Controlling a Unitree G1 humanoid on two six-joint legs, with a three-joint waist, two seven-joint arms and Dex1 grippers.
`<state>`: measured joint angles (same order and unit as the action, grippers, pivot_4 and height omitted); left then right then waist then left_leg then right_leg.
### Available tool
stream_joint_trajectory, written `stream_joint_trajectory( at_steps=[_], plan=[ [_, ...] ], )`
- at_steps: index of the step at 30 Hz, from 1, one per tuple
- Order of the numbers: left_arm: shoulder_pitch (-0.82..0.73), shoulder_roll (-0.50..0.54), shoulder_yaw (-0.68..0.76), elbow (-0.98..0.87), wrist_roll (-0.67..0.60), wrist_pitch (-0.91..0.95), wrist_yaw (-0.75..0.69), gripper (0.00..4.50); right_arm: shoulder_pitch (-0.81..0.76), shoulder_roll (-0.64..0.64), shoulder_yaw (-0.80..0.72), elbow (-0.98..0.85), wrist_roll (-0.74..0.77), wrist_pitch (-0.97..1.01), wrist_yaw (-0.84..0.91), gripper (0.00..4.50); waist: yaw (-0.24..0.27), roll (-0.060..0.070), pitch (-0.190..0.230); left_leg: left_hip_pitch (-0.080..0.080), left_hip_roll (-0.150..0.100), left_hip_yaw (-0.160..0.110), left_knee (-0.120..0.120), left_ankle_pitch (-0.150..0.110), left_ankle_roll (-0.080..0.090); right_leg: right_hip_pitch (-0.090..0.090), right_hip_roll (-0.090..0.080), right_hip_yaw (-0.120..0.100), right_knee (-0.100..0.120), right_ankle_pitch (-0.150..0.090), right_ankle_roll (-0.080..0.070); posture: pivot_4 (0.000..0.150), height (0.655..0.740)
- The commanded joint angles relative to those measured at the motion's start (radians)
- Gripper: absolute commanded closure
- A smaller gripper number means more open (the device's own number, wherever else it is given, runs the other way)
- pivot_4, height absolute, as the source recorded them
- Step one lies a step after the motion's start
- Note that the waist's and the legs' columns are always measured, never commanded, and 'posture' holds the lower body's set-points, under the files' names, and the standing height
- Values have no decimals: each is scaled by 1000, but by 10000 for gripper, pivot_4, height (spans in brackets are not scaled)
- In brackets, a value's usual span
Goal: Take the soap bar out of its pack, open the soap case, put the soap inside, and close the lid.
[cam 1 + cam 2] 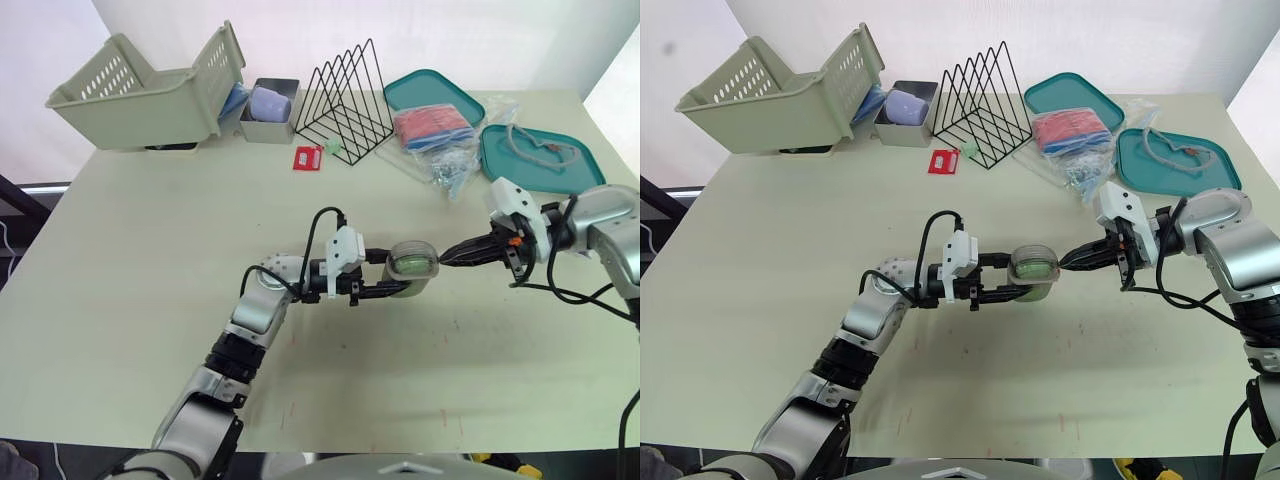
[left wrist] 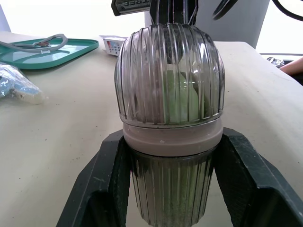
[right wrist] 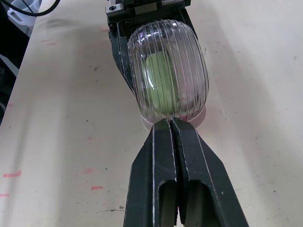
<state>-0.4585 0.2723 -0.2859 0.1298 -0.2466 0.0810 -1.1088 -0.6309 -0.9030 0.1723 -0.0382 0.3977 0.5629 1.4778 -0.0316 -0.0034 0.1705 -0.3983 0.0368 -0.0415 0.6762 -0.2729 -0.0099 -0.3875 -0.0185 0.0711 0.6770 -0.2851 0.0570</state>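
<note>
The soap case [image 1: 411, 265] is sitting near the middle of the bench [image 1: 150, 250], between the two arms, and I cannot tell whether it is resting on the surface or hanging just above it. The left jaws are grasping it. In the left wrist view the black fingers [image 2: 102, 184] are pressing on either side of the ribbed lower half, below a pale collar [image 2: 170, 137] that is ringing the case. The clear ribbed lid [image 2: 170, 71] is sitting closed on that collar. The green soap [image 3: 158, 78] is showing through the lid, inside the case.

The right jaws are clenched on nothing. In the right wrist view the two fingers [image 3: 163, 156] are lying flat against each other, and their tips are touching the rim of the case at the end away from the left arm. The head views are showing this only as a dark point meeting the case.

The head views are also taking in the far side of the bench. A pale basket [image 1: 140, 90] is standing upright at the robot's far left, and a metal tin [image 1: 268, 110] is standing just beside it. Next come a black wire rack [image 1: 345, 100] and a small red packet [image 1: 307, 157] lying flat in front of them. Further right, a teal tray [image 1: 433, 93] is lying beside a bag of red things [image 1: 432, 125]. A second teal tray [image 1: 540, 155] is holding a grey cord [image 2: 33, 43], which is also showing in the left wrist view.
</note>
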Motion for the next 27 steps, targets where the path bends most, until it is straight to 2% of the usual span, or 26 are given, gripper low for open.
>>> stream_joint_trajectory(
  at_steps=[1,8,19,22,27],
  plan=[
    [-16,-2,0,-15,-3,-18,-6,24896,-24,-13,-28,-16,8,-11,6,44791,0,0,0,0,0,0,0,0,0,0,0,0,0,0,0,1500,7400],
    [-21,-3,2,-8,1,-20,-9,24896,-25,-16,-29,-28,20,9,11,44791,0,0,0,0,0,0,0,0,0,0,0,0,0,0,0,1500,7400],
    [-26,-3,5,1,2,-24,-14,24896,-62,-15,-53,115,-26,-79,-5,44791,0,0,0,0,0,0,0,0,0,0,0,0,0,0,0,1500,7400],
    [-28,-1,5,3,1,-25,-17,24896,-95,0,-71,130,-8,-81,-7,44791,-1,0,0,0,0,0,0,0,0,0,0,0,0,0,0,1500,7400],
    [-28,1,7,3,3,-26,-20,24896,-128,42,-108,34,92,21,-20,44791,-1,0,0,0,0,0,0,0,0,0,0,0,0,0,0,1500,7400]
  ],
)
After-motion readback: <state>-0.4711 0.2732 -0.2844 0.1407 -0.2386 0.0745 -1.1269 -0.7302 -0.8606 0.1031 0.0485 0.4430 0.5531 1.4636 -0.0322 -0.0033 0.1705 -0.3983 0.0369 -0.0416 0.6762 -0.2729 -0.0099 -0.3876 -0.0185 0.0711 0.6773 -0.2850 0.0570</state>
